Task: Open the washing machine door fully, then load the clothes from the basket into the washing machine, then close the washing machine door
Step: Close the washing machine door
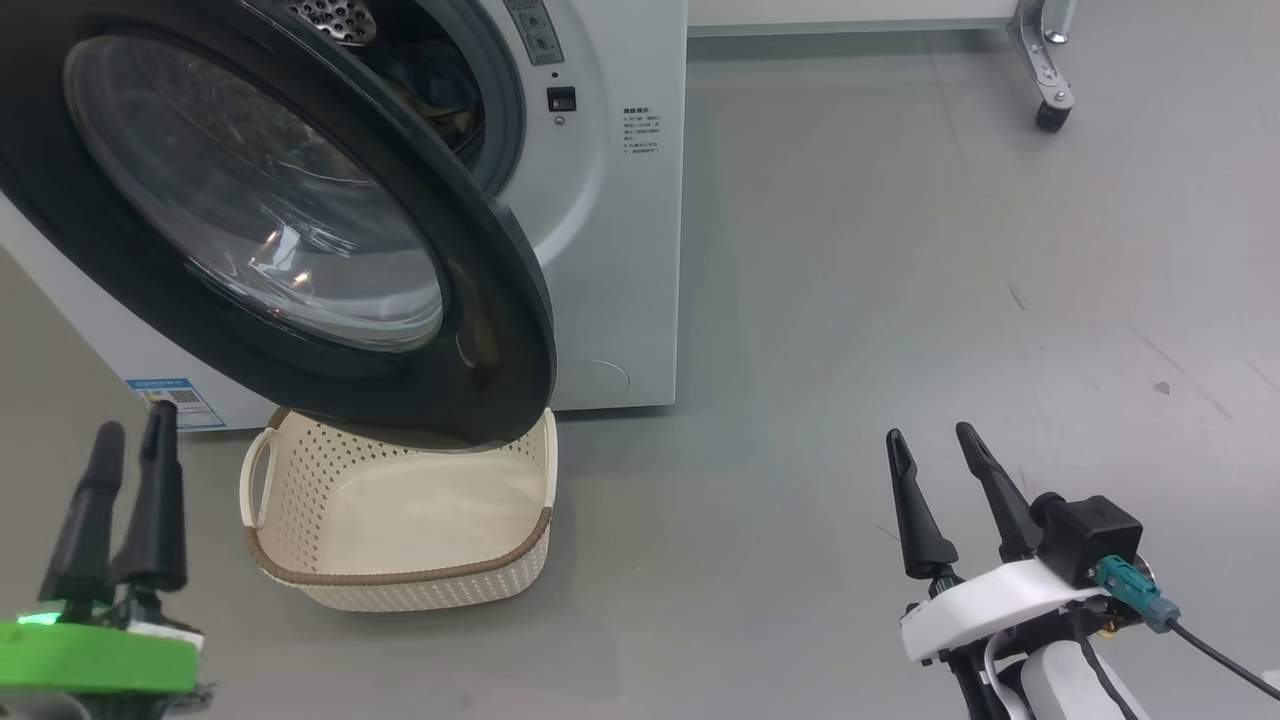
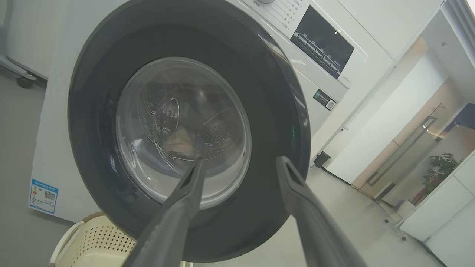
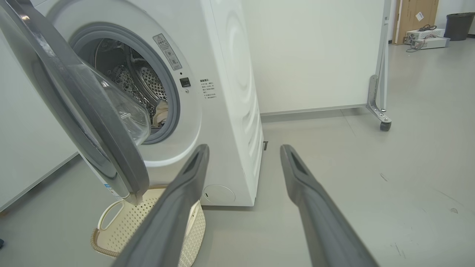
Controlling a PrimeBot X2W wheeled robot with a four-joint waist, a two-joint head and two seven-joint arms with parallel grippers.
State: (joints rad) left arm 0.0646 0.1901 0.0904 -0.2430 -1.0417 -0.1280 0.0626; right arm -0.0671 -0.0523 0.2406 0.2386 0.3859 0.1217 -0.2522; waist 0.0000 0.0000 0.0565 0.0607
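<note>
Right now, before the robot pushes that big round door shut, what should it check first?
1. Basket emptied: ok, nothing lies in it.
2. Clothes inside the washing machine: ok, pale fabric lies low in the drum.
3. Fabric clear of the opening: cannot tell, the washing machine door hides part of it.
4. Door free to swing: cannot tell, its lower edge hangs over the basket's back rim.
5. Left tool open and empty: ok.
6. Right tool open and empty: ok.
</note>
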